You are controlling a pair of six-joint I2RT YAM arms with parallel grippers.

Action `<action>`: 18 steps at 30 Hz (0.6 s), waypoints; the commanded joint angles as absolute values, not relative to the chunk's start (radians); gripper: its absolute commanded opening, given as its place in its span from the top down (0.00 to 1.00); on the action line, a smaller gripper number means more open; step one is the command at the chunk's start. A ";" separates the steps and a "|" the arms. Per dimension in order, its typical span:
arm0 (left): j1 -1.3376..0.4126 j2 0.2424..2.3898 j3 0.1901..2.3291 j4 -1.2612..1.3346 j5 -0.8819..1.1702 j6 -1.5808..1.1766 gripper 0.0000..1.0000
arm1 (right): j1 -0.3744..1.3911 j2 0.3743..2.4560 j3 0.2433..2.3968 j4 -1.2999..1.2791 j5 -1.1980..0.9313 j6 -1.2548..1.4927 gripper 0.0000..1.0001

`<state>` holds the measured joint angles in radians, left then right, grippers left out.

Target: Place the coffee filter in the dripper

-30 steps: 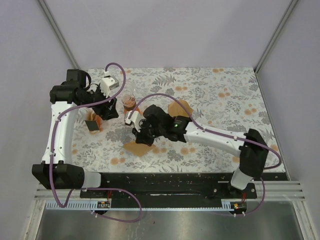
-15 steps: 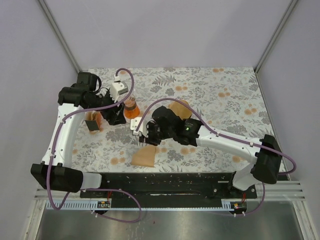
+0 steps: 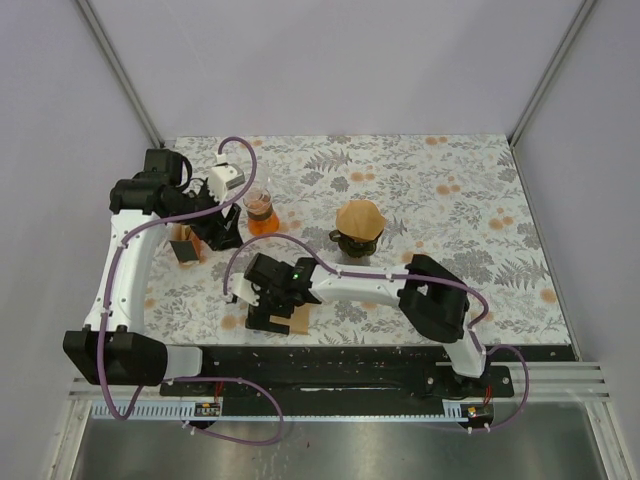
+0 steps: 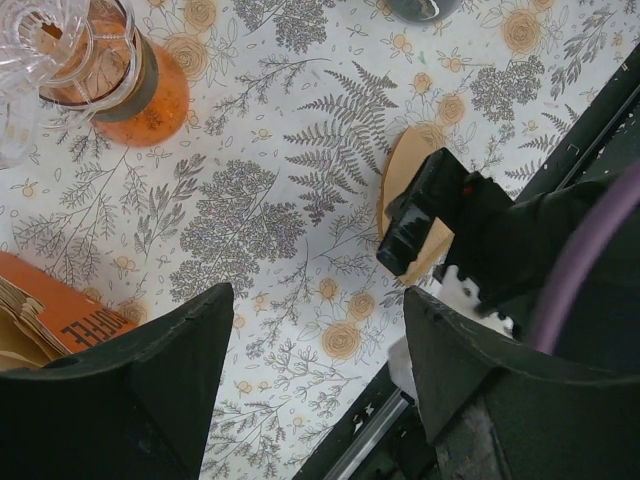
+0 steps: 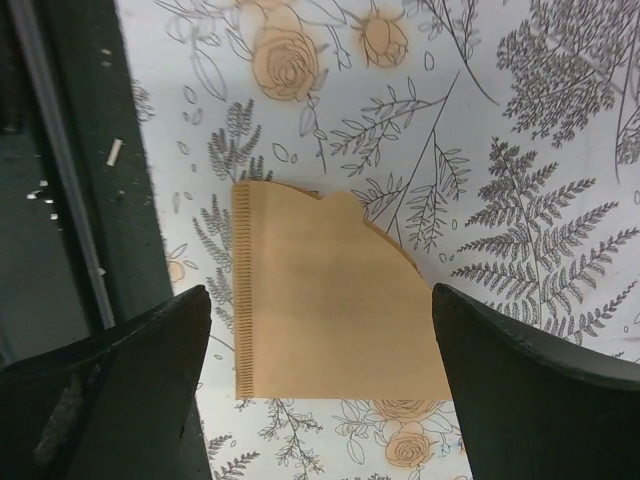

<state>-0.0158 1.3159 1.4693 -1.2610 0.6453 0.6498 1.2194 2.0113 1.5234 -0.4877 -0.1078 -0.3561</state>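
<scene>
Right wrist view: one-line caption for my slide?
Open right gripper above a flat brown coffee filter on the floral tablecloth.

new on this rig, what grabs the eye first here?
The glass flask of orange liquid, left of centre. Then a brown paper filter lying flat at the front of the table, under the open right hand, and a second filter sitting in the dripper mid-table.

coffee filter (image 5: 330, 320): tan, lying flat | dripper (image 3: 356, 240): upright, brown-topped, well apart
</scene>
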 commanded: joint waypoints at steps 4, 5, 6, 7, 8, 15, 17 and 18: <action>-0.008 1.282 1.462 -1.244 0.656 0.664 0.28 | 1.171 2.121 1.697 -0.644 -0.109 -0.308 0.01; -0.008 1.285 1.460 -1.244 0.657 0.666 0.28 | 1.161 2.134 1.700 -0.649 -0.112 -0.305 0.00; -0.006 1.284 1.460 -1.246 0.661 0.666 0.28 | 1.155 2.144 1.704 -0.653 -0.112 -0.304 0.01; -0.006 1.287 1.460 -1.247 0.664 0.667 0.28 | 1.154 2.157 1.707 -0.660 -0.121 -0.308 0.01; -0.006 1.287 1.462 -1.247 0.664 0.667 0.28 | 1.152 2.164 1.707 -0.667 -0.135 -0.317 0.01; -0.005 1.293 1.470 -1.252 0.669 0.675 0.28 | 1.152 2.236 1.684 -0.689 -0.169 -0.342 0.01; -0.005 1.295 1.473 -1.252 0.672 0.673 0.28 | 1.152 2.252 1.689 -0.698 -0.182 -0.344 0.07; -0.005 1.295 1.476 -1.252 0.673 0.672 0.28 | 1.154 2.258 1.695 -0.707 -0.189 -0.344 0.13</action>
<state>-0.0048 1.3117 1.4631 -1.2469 0.6350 0.6647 1.1576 2.1906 1.6833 -0.6506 -0.1291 -0.3489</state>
